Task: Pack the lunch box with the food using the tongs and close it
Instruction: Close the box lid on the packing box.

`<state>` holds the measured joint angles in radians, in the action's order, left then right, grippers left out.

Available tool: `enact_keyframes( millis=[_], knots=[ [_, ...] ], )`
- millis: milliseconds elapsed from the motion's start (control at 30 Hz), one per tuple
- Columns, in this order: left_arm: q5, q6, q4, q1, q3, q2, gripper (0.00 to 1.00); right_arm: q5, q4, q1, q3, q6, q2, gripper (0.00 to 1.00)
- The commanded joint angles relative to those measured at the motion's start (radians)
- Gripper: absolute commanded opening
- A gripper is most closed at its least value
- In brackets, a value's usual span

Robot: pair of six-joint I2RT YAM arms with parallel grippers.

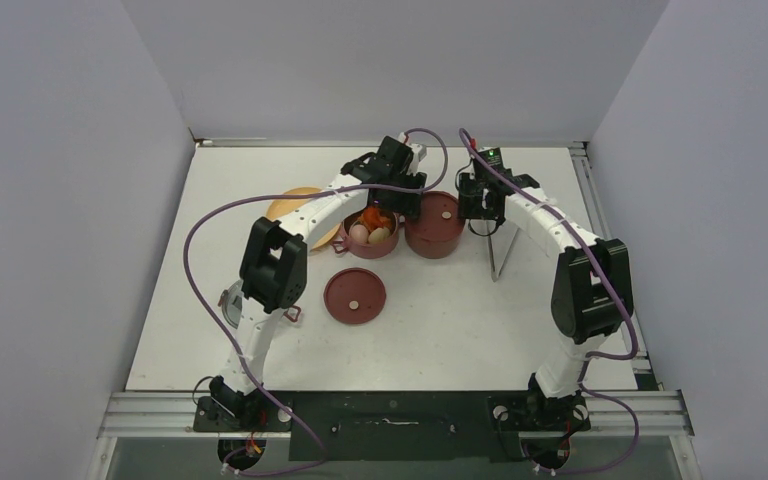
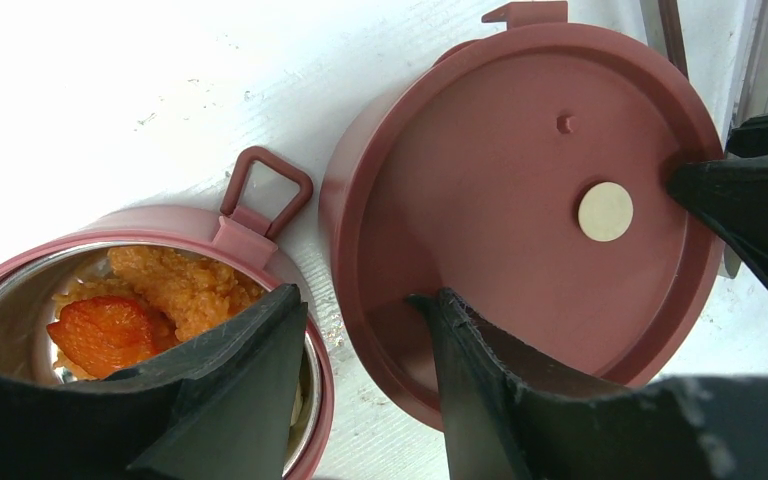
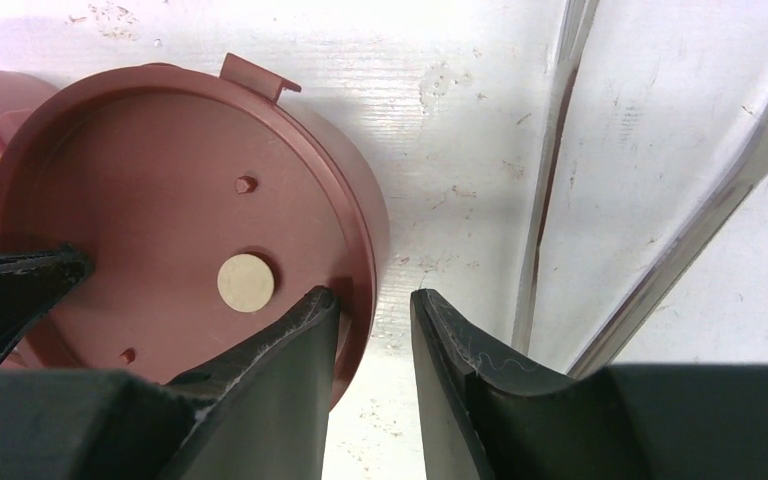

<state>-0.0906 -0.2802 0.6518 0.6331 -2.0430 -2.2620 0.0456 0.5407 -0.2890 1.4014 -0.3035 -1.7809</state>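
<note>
left gripper [image 2: 362,298] half open, empty, over gap between filled container [image 2: 160,218] and lidded container [image 2: 500,150]; right gripper [image 3: 372,296] parted, seemingly empty, at lidded rim, tongs [image 3: 545,200] beside. closing step, probably: seat loose lid [image 1: 355,296] squarely on filled container.

White worktop [image 1: 460,340] carries an open maroon container [image 1: 370,252] with food [image 1: 372,226], lidded container [image 1: 434,228] just beside it, loose lid [image 1: 355,296] nearer, orange plate [image 1: 288,207] left, tongs [image 1: 495,255] right.

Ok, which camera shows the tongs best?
The top view: the tongs show nearly whole, joined end included. The right wrist view shows only stretches of both arms; the left wrist view, just slivers at its top edge.
</note>
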Motion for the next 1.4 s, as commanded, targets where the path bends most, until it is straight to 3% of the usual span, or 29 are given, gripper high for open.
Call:
enact_keyframes(
  millis=[0, 433, 1067, 1300, 1367],
  knots=[
    [0.009, 0.009, 0.003, -0.003, -0.028, -0.027, 0.48, -0.039, 0.0, -0.002, -0.01, -0.025, -0.006, 0.34],
    [0.017, 0.015, 0.012, 0.011, -0.006, -0.035, 0.46, 0.035, -0.026, -0.004, -0.13, -0.09, -0.01, 0.31],
    [0.002, -0.013, 0.028, 0.026, -0.026, -0.014, 0.45, 0.005, 0.006, -0.03, -0.095, -0.094, 0.047, 0.32],
    [0.021, -0.016, 0.094, 0.024, -0.17, 0.041, 0.55, -0.042, 0.057, -0.03, 0.005, -0.081, 0.101, 0.43],
    [0.039, -0.012, 0.123, 0.024, -0.226, 0.055, 0.66, -0.079, 0.068, -0.03, 0.033, -0.075, 0.123, 0.47]
  ],
)
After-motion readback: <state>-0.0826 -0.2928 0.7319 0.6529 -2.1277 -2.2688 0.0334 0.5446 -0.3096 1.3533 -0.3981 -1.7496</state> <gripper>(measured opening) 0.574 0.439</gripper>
